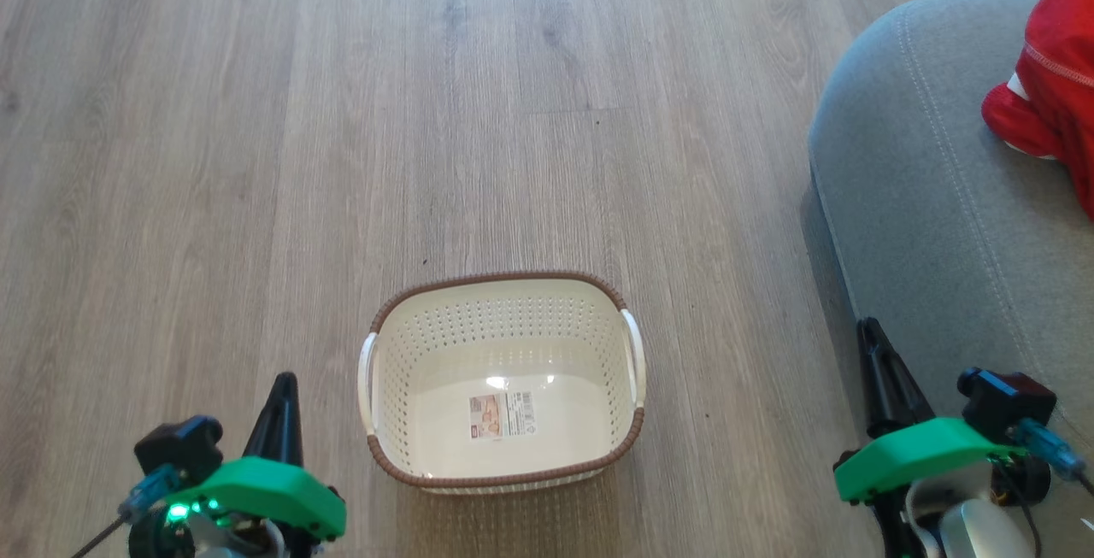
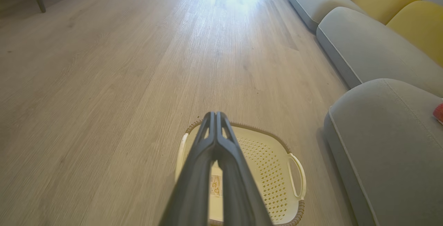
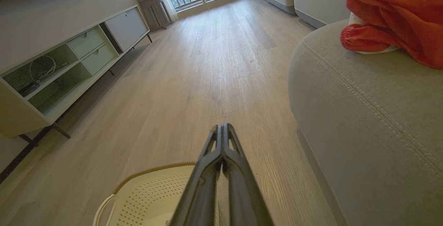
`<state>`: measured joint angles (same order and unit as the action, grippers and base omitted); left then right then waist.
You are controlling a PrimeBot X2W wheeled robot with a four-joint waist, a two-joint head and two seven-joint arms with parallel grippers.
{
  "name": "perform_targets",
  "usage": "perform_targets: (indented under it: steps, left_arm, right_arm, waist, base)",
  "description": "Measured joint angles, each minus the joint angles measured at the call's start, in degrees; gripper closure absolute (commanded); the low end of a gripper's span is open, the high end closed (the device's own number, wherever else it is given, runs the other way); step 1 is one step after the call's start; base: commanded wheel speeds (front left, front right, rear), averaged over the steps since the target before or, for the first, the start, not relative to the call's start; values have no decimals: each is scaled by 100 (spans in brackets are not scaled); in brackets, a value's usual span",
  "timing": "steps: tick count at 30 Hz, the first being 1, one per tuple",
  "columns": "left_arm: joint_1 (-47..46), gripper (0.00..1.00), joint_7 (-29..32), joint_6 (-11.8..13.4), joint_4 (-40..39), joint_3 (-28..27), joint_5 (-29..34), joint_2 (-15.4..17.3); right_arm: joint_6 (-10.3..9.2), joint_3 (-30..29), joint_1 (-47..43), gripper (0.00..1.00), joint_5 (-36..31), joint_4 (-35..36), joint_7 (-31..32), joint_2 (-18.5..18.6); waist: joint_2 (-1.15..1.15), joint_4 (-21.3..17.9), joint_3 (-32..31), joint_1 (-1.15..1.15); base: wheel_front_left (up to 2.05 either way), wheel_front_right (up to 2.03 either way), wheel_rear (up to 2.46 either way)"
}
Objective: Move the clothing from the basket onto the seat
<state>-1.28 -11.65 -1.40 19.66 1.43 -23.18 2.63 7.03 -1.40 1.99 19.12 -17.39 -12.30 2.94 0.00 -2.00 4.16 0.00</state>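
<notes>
The left gripper (image 1: 283,389) is shown with long dark fingers pressed together, nothing held. The small cream perforated plastic basket with brown woven-look rim (image 1: 504,278) is found empty on the pale wood floor (image 1: 256,156). The right gripper (image 1: 872,337) is likewise closed and empty. The bright red fabric clothing (image 1: 1055,71) is laid on the large grey upholstered seat (image 1: 923,199), so the transfer is judged done; only a check is called for next. The clothing is cut off at the view's right edge, its extent hidden

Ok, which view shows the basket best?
Head view: it looks straight down into the basket, whole rim, both handles and the floor label. In the left wrist view the shut left gripper crosses its middle. The right wrist view catches one corner at the bottom edge.
</notes>
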Motion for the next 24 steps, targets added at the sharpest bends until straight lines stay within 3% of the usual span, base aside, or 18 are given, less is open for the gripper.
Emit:
perform_targets:
  steps: [24]
  left_arm:
    - [-7,100,411,-107,-73,-143,-1550,-2]
  right_arm:
    - [0,-78,4,100,1672,19,382,1]
  waist:
    - [0,45,-90,0]
  base:
    - [0,0,0]
